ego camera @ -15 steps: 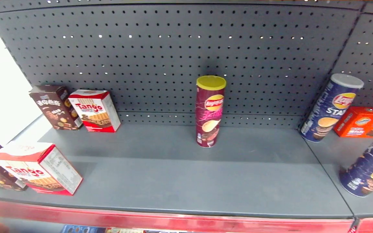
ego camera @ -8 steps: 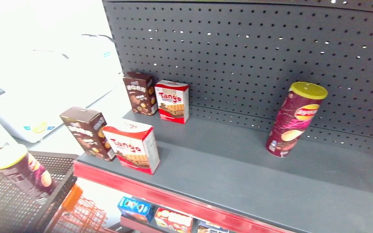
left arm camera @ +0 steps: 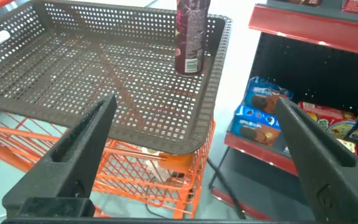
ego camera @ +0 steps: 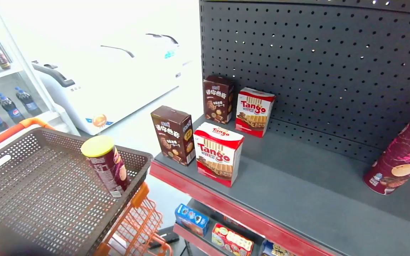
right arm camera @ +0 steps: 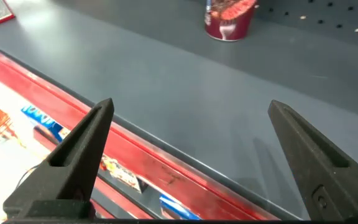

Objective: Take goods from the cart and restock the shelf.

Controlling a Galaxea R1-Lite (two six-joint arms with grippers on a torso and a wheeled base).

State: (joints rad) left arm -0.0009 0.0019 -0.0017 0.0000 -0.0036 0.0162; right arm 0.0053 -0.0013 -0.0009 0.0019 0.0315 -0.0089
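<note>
Lone can (ego camera: 107, 165) standing in basket (ego camera: 48, 132) corner nearest shelf (ego camera: 297, 199), awaiting pickup; left gripper (left arm camera: 192, 104) hanging released over basket, likely lining up for grab; right gripper (right arm camera: 189, 104) released, hovering over shelf front.

Left gripper (left arm camera: 194, 104) spread wide over brown perforated basket (left arm camera: 211, 87) — one maroon chip can (left arm camera: 190, 34) upright by its corner. Orange cart frame (left arm camera: 129, 171) beneath; blue biscuit packs (left arm camera: 260, 118) on lower shelf (left arm camera: 253, 151).

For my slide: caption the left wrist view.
Open left tool facing the cart basket, one chip can standing inside.
</note>
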